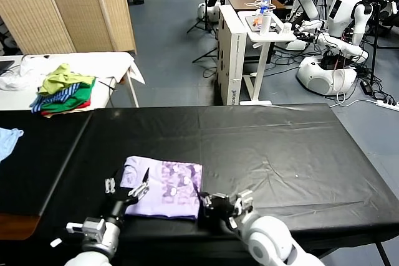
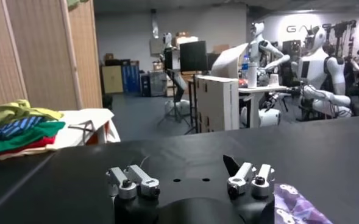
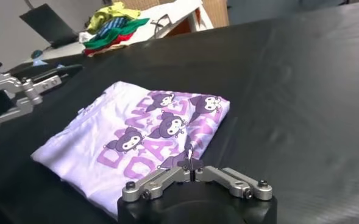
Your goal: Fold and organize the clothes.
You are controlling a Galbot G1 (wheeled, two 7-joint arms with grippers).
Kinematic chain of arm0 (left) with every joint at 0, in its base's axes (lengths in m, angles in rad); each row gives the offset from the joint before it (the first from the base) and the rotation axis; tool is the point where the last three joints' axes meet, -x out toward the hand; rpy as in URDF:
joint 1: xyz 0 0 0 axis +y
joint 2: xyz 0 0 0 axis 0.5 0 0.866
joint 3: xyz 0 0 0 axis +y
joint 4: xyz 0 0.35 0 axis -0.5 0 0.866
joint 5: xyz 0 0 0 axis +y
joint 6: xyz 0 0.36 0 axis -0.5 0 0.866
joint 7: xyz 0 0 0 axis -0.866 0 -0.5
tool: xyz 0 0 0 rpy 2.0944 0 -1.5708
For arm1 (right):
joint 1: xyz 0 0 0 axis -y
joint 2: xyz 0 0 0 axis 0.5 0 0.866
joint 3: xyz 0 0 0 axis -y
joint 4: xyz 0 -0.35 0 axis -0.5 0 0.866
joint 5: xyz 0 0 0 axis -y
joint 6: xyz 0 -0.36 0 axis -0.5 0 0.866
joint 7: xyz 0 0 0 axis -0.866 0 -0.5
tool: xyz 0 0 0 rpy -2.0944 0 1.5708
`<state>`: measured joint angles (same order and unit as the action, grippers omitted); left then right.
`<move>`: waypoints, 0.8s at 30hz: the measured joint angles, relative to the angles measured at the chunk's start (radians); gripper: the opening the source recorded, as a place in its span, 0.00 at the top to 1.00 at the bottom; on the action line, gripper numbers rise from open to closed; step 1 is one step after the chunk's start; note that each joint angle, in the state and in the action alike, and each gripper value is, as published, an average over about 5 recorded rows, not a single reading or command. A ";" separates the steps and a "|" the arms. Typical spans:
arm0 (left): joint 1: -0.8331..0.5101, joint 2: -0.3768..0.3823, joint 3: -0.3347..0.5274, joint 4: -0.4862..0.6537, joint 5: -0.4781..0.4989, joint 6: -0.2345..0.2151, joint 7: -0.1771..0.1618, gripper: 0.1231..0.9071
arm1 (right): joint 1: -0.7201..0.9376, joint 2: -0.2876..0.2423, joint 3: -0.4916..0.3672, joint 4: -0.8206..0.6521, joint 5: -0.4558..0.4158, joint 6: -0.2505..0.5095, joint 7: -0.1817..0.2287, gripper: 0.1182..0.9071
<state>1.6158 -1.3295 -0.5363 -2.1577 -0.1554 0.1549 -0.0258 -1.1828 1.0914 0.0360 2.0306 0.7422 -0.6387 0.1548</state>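
Observation:
The pale lavender T-shirt [image 1: 163, 188] lies folded on the black table [image 1: 280, 154] near its front edge, with the purple print facing up. It also shows in the right wrist view [image 3: 136, 131] and at the edge of the left wrist view [image 2: 295, 207]. My right gripper [image 1: 198, 196] [image 3: 191, 161] is at the shirt's right edge, shut on that edge of the fabric. My left gripper [image 1: 126, 186] [image 2: 191, 179] is open and empty, low over the table at the shirt's left edge. It shows farther off in the right wrist view [image 3: 27, 82].
A green, striped and red pile of garments [image 1: 62, 88] sits on a white table at the back left. A light blue cloth [image 1: 7, 140] lies at the far left. Other robots [image 1: 349, 23] and a white stand [image 1: 240, 48] are behind the table.

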 joint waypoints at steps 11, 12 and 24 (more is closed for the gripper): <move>-0.009 -0.015 0.004 0.020 -0.021 -0.009 -0.008 0.00 | -0.097 -0.114 0.198 0.097 0.022 -0.057 -0.007 0.97; -0.007 -0.016 0.005 0.018 -0.030 -0.005 -0.012 0.00 | -0.101 -0.120 0.209 0.103 0.022 -0.063 -0.006 0.96; 0.016 -0.002 -0.018 -0.030 -0.171 0.068 -0.030 0.00 | -0.169 -0.167 0.309 0.180 0.021 -0.089 -0.018 0.16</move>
<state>1.6315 -1.3313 -0.5540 -2.1879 -0.3267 0.2232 -0.0556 -1.3522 0.9239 0.3454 2.2104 0.7633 -0.7281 0.1373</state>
